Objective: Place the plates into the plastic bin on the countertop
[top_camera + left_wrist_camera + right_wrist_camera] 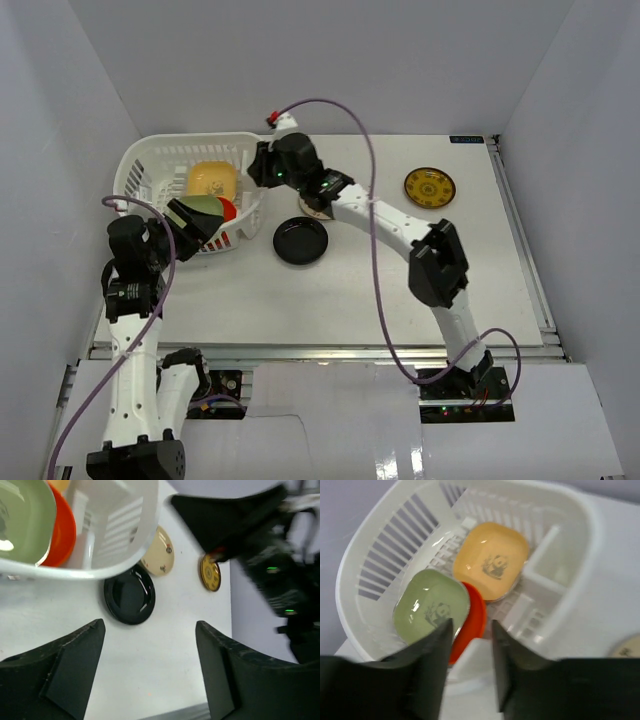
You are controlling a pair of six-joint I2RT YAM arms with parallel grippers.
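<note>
The white plastic bin [150, 160] stands at the back left of the countertop [400, 290]. Inside lie a yellow plate [212, 180], a light green plate [197, 215] and an orange-red plate [229, 209]; the green one [431, 605] overlaps the orange-red one [472, 615]. On the table are a black plate [301, 241], a cream plate [316, 206] partly under the right arm, and a brown-and-yellow plate [430, 186]. My left gripper [150, 625] is open and empty by the bin's near rim. My right gripper [471, 625] hovers at the bin's right rim, jaws apart, holding nothing.
The bin's inner divider [545, 575] stands beside the yellow plate [491, 560]. A purple cable [372, 200] loops over the right arm. The metal rail [320, 350] runs along the near edge, and grey walls close in on both sides.
</note>
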